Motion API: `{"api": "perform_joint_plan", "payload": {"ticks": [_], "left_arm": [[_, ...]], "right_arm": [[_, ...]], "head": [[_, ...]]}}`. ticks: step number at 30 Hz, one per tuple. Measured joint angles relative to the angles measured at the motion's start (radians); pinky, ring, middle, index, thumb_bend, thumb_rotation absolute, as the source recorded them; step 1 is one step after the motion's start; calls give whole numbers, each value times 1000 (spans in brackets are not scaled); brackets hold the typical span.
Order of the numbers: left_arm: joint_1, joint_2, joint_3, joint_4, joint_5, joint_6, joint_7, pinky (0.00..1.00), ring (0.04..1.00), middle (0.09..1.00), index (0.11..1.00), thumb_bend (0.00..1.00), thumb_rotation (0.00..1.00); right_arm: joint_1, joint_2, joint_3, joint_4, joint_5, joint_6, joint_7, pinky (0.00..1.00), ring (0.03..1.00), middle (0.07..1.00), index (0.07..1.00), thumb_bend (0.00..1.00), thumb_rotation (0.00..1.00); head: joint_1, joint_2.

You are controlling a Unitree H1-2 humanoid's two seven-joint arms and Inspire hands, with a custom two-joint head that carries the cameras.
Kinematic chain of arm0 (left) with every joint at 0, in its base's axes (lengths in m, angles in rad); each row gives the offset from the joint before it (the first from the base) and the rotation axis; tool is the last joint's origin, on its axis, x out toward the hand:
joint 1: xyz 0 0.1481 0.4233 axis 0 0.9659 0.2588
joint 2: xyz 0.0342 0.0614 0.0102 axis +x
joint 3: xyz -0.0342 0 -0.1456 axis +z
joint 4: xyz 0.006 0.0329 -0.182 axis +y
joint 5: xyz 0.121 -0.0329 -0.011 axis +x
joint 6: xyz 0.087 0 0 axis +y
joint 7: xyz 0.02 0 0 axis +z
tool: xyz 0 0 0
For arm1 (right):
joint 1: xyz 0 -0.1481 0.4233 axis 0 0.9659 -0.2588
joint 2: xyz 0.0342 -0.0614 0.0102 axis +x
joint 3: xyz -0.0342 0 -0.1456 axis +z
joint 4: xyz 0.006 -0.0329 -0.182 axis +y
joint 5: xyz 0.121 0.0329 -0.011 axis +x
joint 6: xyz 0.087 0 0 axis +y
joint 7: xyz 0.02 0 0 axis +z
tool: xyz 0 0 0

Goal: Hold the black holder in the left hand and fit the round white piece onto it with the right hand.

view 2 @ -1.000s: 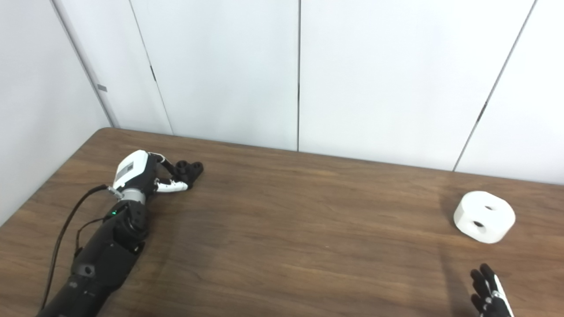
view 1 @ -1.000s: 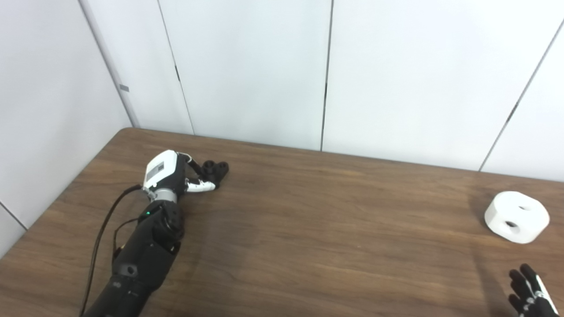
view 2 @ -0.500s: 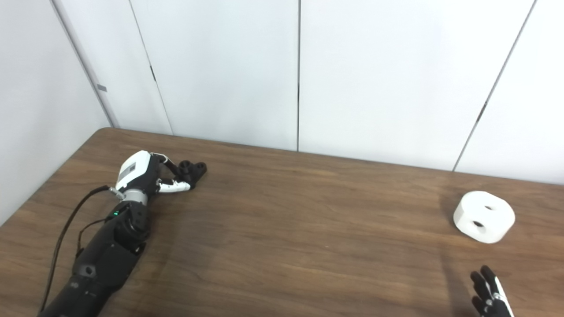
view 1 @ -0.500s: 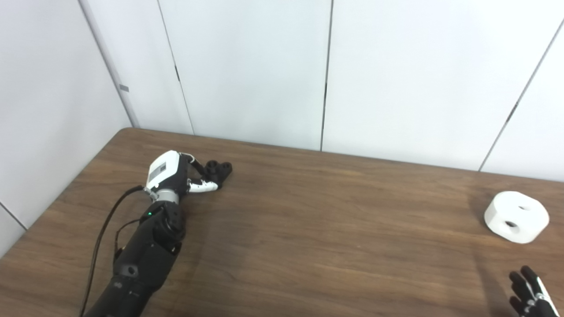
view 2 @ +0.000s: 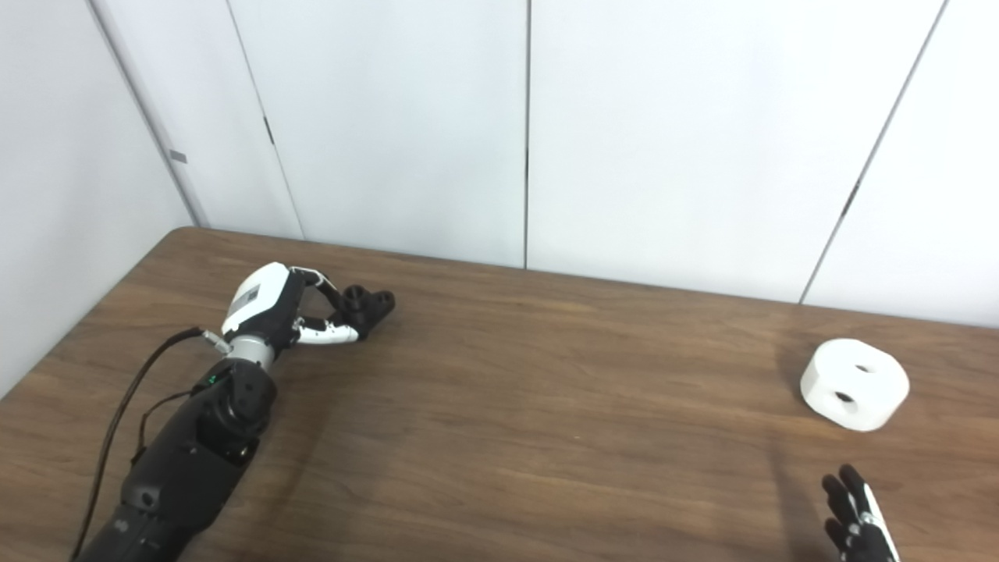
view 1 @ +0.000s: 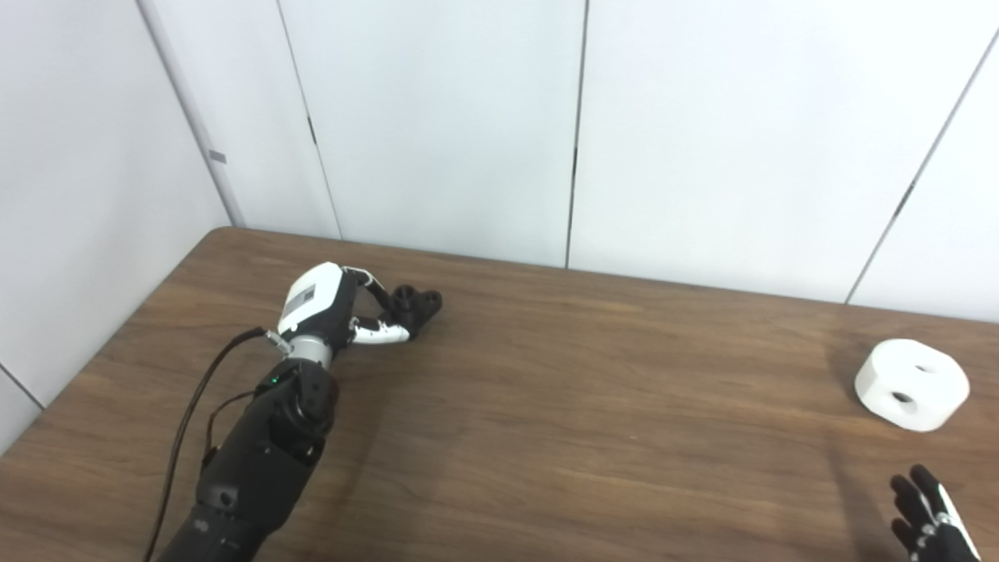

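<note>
The brown table (view 1: 546, 406) takes up everything below the white wall panels (view 1: 437, 125), and my two arms come onto it from opposite corners.

My left arm (view 1: 257, 453) reaches up the left side of the table, cable trailing beside it. My left hand (view 1: 343, 312) has its fingers and thumb curled round the near end of the black holder (view 1: 415, 303). The holder's far end sticks out to the right past my fingertips and shows two round sockets on top. Its long axis runs roughly left to right, pointing toward the table's middle. I judge it is gripped, though I cannot tell whether it is lifted clear of the wood or resting on it.

The round white piece (view 1: 911, 384) sits far over on the right side of the table, well apart from the holder, with most of the bare wood between them. It lies flat with two dark holes showing.

My right hand (view 1: 929, 519) shows only at the bottom right corner, fingers spread apart and holding nothing. The white piece lies beyond it, up the picture and nearly straight ahead, near but not touching. That hand is by far the nearer one to it, so I judge the coming move is a short forward reach to close round its rim.
</note>
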Motion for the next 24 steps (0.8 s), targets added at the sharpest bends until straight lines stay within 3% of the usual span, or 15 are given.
{"api": "perform_joint_plan", "payload": {"ticks": [8, 18, 24], "left_arm": [[68, 1, -31, -147, 18, 7, -68, 964, 920, 821, 489, 516, 51], [156, -3, -90, -428, 85, 20, -179, 987, 912, 820, 489, 516, 50], [212, -28, -135, -518, 123, 5, -217, 986, 922, 831, 489, 514, 56]], "right_arm": [[-4, 11, 7, -21, -30, 20, -7, 1000, 981, 946, 972, 666, 1000], [-8, 16, 21, -36, -47, 53, -12, 961, 956, 923, 952, 703, 1000], [-10, 25, 32, -60, -75, 58, -17, 950, 953, 925, 946, 709, 1000]], "head": [[-48, 23], [-118, 66], [-149, 86]]}}
